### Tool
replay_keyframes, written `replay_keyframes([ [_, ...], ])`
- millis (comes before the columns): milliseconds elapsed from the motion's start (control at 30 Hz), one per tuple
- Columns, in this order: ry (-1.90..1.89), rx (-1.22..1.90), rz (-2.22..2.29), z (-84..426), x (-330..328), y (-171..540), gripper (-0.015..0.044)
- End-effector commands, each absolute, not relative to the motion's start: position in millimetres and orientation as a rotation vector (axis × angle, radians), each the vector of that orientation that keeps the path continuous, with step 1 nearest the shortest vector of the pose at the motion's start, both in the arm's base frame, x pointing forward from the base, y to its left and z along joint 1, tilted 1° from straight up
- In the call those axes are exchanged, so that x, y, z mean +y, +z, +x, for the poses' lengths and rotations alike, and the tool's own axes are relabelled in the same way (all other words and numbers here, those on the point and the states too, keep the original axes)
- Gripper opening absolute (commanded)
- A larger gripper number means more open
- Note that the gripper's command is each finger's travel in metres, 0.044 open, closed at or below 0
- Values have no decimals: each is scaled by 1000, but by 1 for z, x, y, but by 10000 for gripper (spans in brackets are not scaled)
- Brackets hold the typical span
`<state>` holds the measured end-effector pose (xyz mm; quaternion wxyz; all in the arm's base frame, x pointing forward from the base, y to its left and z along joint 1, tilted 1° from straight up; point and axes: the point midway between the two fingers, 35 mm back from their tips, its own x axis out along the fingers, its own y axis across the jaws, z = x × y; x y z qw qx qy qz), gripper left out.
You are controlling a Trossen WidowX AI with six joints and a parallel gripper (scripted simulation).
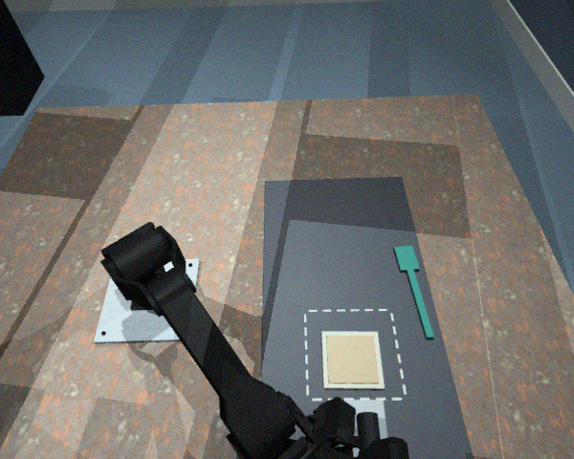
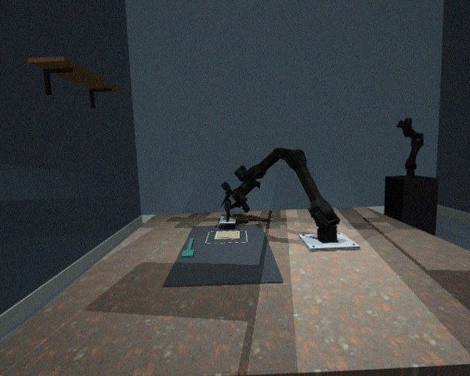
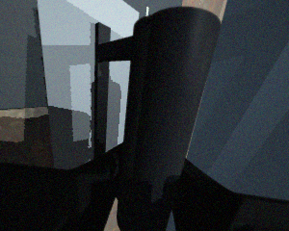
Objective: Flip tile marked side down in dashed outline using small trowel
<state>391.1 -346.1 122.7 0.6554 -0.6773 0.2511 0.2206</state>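
Note:
The tile [image 1: 352,360] [image 2: 227,234], a pale square with a tan square face up, lies flat inside the dashed outline [image 1: 306,356] on the dark mat [image 1: 337,276] [image 2: 223,272]. I cannot tell whether a mark is on the hidden side. My gripper [image 3: 147,146] [image 2: 227,207] is shut on the black handle [image 3: 170,87] [image 1: 367,426] of the small trowel, just beyond the outline. The trowel's light blade [image 3: 63,77] [image 1: 373,407] [image 2: 227,220] shows beside the tile; whether it touches the mat is unclear. The fingertips are largely hidden in the top view.
A teal flat-bladed tool [image 1: 417,291] [image 2: 189,248] lies along the mat's edge, beside the outline. The arm's base plate [image 1: 146,328] [image 2: 336,245] stands on the table beside the mat. A wall shelf [image 2: 77,74] hangs at the left in the exterior view.

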Motion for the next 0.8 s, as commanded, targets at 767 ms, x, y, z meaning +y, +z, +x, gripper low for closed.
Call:
replay_keyframes([
  [767, 622, 752, -1204, 451, -246, 98, 0],
])
